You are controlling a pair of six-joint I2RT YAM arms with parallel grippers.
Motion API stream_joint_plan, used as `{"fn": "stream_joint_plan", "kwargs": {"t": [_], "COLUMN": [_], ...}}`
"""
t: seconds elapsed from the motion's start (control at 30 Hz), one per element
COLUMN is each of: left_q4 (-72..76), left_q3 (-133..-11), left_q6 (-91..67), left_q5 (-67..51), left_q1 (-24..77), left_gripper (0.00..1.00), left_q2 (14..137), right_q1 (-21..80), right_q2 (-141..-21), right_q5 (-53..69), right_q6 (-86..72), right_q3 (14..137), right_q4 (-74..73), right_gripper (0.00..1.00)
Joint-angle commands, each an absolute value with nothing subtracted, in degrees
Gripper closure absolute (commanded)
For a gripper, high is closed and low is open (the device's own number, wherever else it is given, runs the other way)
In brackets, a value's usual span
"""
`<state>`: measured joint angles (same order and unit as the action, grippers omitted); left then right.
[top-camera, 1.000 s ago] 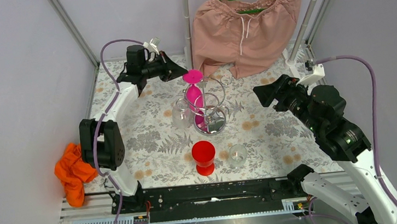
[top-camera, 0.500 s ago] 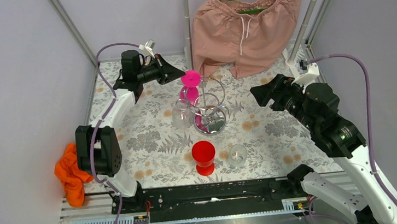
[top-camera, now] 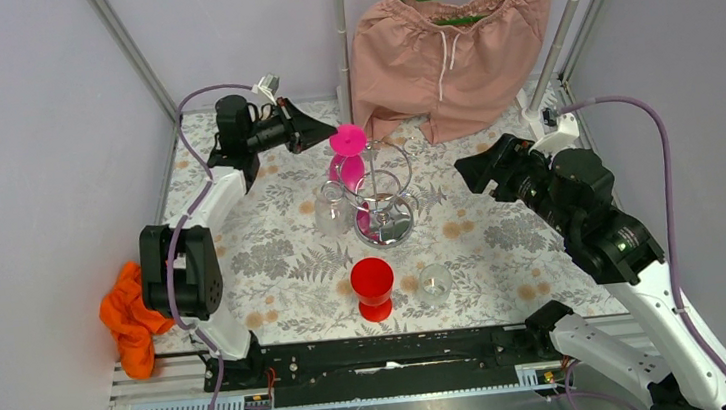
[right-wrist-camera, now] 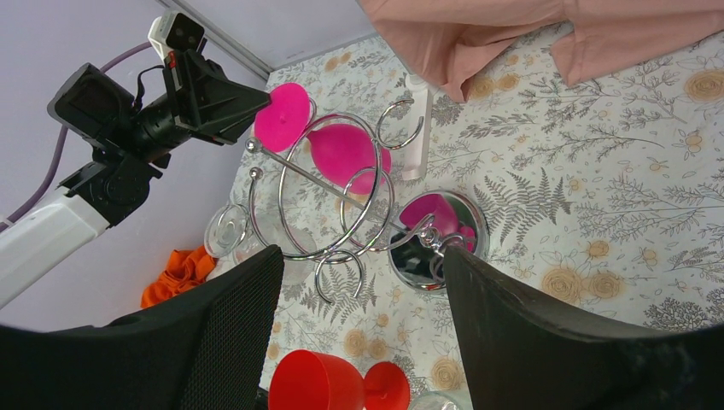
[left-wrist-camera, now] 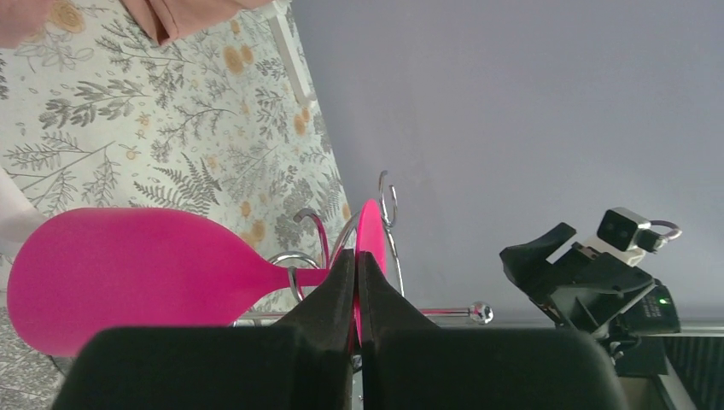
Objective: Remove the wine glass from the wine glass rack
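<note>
At the far-left loop of the wine glass rack (top-camera: 384,191), the left end effector (top-camera: 328,136) is pinched shut on the foot of the inverted pink wine glass (top-camera: 347,171), its stem lying in the wire; the right end effector (top-camera: 470,169) hangs wide and empty, well apart. Likely risks: a pull out of line with the loop's gap could snag the stem and tip the rack; the thin foot could slip. Count: one rack; four glasses, namely one pink, one red glass (top-camera: 373,282) and two clear glasses (top-camera: 332,208) (top-camera: 435,282).

Plain lilac walls (top-camera: 32,146) enclose a surface (top-camera: 503,242) covered in a grey fern-and-flower print; metal poles (top-camera: 130,52) rise at the back corners.
</note>
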<state>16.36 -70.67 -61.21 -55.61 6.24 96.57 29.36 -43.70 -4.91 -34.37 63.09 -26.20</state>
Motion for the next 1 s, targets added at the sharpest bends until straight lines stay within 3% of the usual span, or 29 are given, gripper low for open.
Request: {"fn": "stream_joint_plan", "kwargs": {"t": [0.0, 0.97], "left_q4": [23.51, 30.39], "left_q3": [-69.63, -72.33], "left_q6": [-66.80, -76.19], "left_q5": [-59.35, -61.58], "left_q1": [5.33, 3.82], "left_gripper": [1.00, 1.00], "left_q2": [97.21, 99.00], "right_q1": [29.57, 29.59], "right_q2": [-43.94, -43.24], "right_q5": [-4.23, -4.31], "right_q6": [-34.54, -34.31], "right_q3": [63.35, 63.32], "right_q4": [-23.02, -23.23], "right_gripper": [0.23, 0.23]}}
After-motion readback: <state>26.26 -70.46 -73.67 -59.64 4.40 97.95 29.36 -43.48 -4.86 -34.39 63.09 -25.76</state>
